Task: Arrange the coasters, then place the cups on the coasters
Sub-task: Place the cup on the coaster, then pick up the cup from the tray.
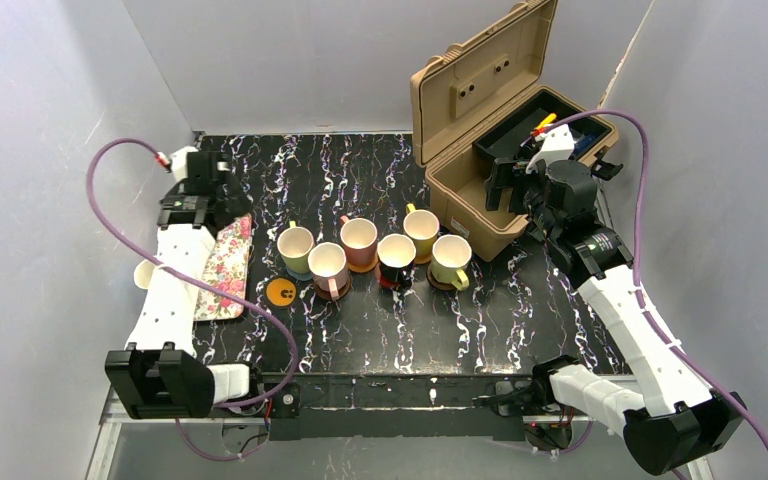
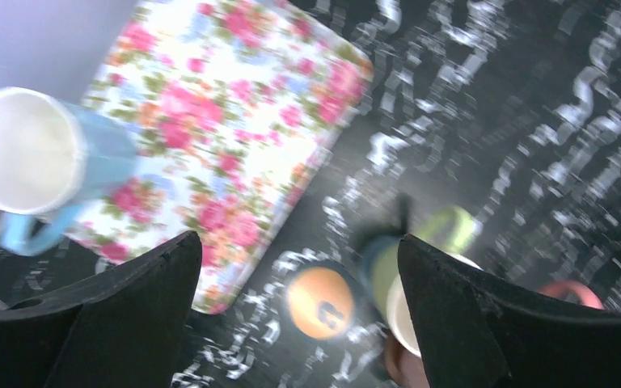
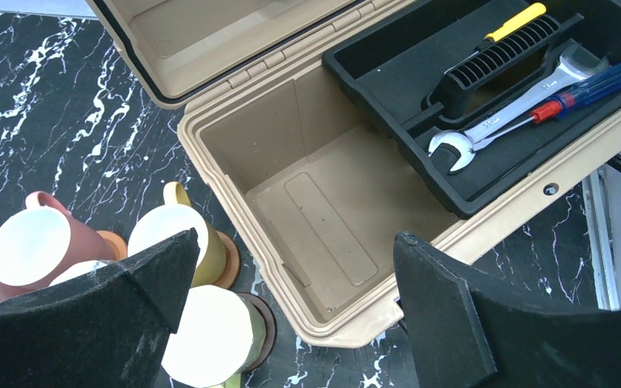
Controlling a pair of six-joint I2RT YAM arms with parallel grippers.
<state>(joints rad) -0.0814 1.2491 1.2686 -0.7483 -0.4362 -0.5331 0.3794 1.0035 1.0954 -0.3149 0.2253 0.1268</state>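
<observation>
The orange coaster [image 1: 280,291] was seen bare; the blue cup [image 1: 145,273] was found upright at its nine o'clock (by the tray [image 1: 225,265]). The left gripper [image 2: 299,240], spread and empty, would best be closed across the rim. Farther, the right gripper [image 3: 295,236] was held spread.

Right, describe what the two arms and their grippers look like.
The left arm and right arm are white shells with black joints and bases; a purple cable loops along each. The left gripper and right gripper have broad, matte black, wedge-shaped fingers.
</observation>
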